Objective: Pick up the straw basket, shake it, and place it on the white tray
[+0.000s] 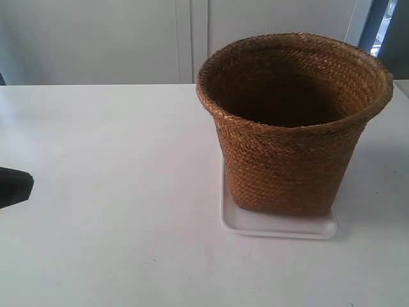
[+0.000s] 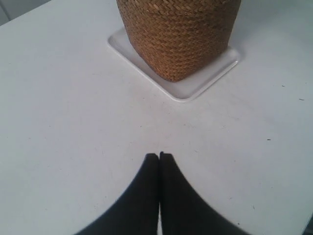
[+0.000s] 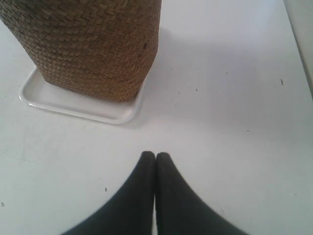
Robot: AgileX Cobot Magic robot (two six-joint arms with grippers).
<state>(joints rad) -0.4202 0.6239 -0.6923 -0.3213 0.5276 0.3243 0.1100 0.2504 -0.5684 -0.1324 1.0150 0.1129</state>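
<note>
The straw basket (image 1: 291, 160) stands upright on the white tray (image 1: 281, 228) — both grippers empty.
It sits toward 3 o'clock on the table (image 1: 115, 211) in the exterior view; the left gripper (image 2: 159, 155) and right gripper (image 3: 155, 154) are pinched fully together, holding nothing, apart from the basket.

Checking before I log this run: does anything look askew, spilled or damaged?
Nothing stands out. The straw basket stands upright on the white tray, with no spill or damage visible.
</note>
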